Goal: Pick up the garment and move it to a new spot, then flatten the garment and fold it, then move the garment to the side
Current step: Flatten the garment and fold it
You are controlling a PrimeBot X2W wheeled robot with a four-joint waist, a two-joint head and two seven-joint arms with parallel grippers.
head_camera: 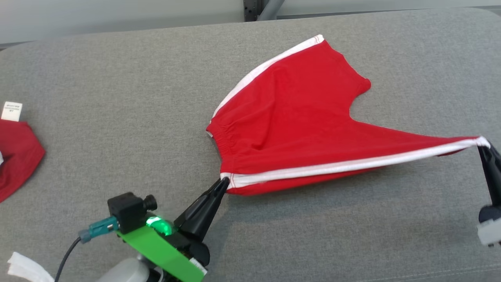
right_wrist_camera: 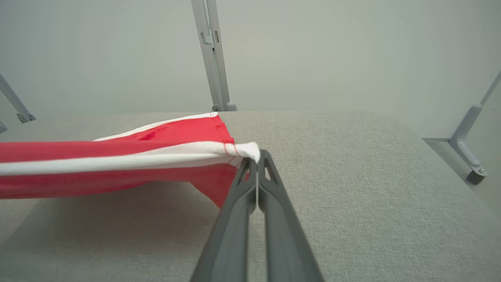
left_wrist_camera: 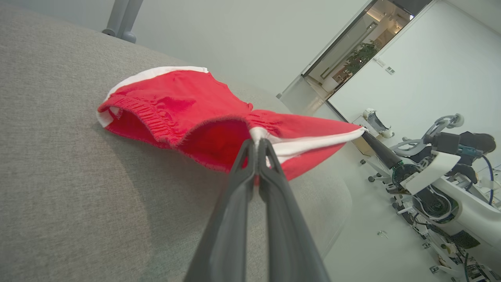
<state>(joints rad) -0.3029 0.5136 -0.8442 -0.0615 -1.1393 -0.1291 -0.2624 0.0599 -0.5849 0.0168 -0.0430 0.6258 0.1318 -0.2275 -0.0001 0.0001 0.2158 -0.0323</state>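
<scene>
My left gripper (head_camera: 224,181) pinches the waist corner of the red shorts (head_camera: 297,129); my right gripper (head_camera: 483,147) pinches the leg corner. The white stripe (head_camera: 352,164) stretches sideways between them; the rest lies on the grey pad (head_camera: 117,98).

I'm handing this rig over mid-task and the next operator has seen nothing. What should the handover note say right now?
Grip: the left claw is shut on the red shorts, at the waistband end of the near white stripe. The right claw is shut on the leg-hem end of the same stripe.
Shorts: the near edge is raised and taut between the claws. The far side rests on the grey surface.
Done: two corners are grasped and the shorts are stretched out.
To do: lay flat, fold, move to the side.
Note: a darker red garment lies at the robot's far left.
</scene>
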